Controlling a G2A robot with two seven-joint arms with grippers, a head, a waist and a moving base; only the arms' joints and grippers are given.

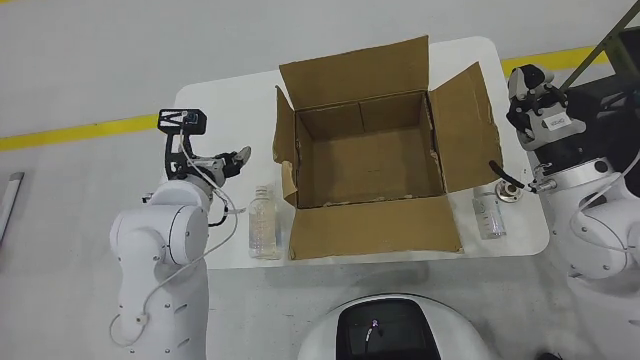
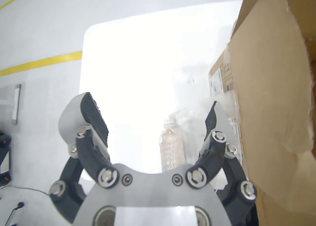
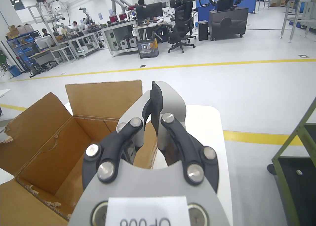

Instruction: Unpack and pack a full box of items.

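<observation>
Box (image 1: 365,155) sits open in the middle of the top view on the white counter (image 1: 215,100), with its flaps folded outward and its brown floor in plain sight. A clear bottle (image 1: 264,222) lies on the counter just beside the box's left wall, toward the lower left. A second bottle (image 1: 489,212) lies near the flap at the lower right. The left tool (image 1: 233,163) hovers left of the box, just above the first bottle in the frame. The right tool (image 1: 529,78) is at the counter's right edge, beside the right flap.

In the left wrist view, the left tool (image 2: 150,105) has its fingers spread wide with nothing between them. The bottle (image 2: 171,147) lies low in the centre, on the counter (image 2: 138,63). The box (image 2: 271,88) runs down the right side.

In the right wrist view, the right tool (image 3: 156,98) has its fingers pressed together and holds nothing. The box (image 3: 49,133) is at the lower left and the counter (image 3: 205,123) is at the centre right.
</observation>
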